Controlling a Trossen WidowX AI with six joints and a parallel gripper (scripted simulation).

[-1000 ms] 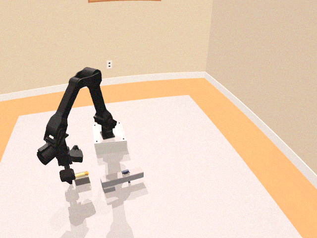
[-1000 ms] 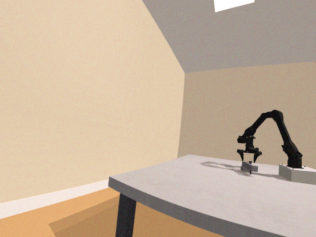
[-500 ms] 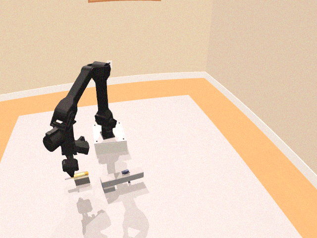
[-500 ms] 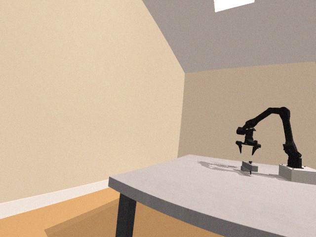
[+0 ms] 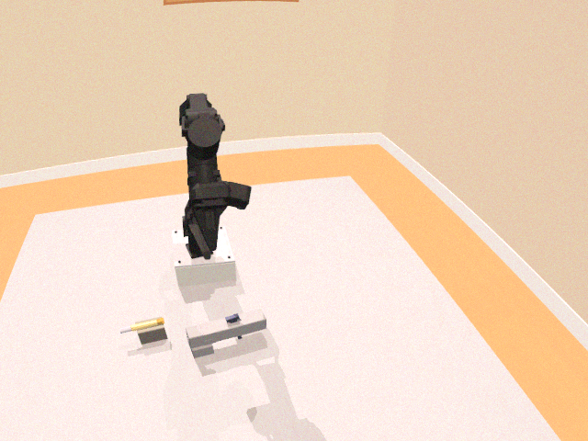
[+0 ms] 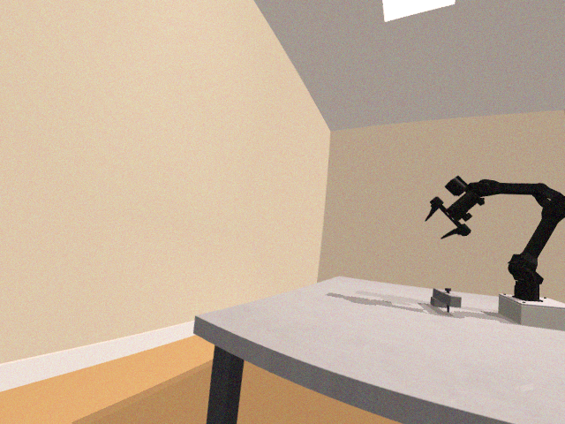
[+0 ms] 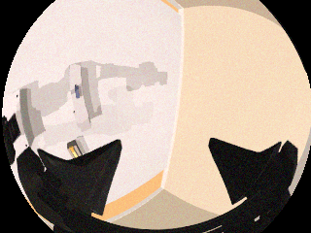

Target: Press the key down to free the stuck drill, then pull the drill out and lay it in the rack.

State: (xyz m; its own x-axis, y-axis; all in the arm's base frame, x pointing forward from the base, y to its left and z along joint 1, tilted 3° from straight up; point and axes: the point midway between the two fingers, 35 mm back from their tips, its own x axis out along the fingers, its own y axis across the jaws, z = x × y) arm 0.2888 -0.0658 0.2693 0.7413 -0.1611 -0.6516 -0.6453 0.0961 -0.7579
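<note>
The yellow drill point(image 5: 146, 324) point(image 7: 74, 150), with an orange end and a thin grey tip, lies level in the small grey-brown rack point(image 5: 152, 334). Its tip sticks out past the rack. The dark blue key point(image 5: 232, 318) point(image 6: 448, 290) point(image 7: 77, 91) stands in the top of the long grey block point(image 5: 228, 332) point(image 6: 444, 297) point(image 7: 87, 87); its dark lower end shows beneath the block. My gripper point(image 6: 433, 229) point(image 7: 164, 141) is wide open and empty, high above the table and tilted forward. In the exterior view the drill and rack do not show.
The white robot base point(image 5: 205, 273) point(image 6: 509, 311) stands behind the block. The block lies beside the rack, with a gap between them. The table edge point(image 6: 274, 350) runs along the front in the exterior view. Arm shadows fall across the table top point(image 5: 356, 308).
</note>
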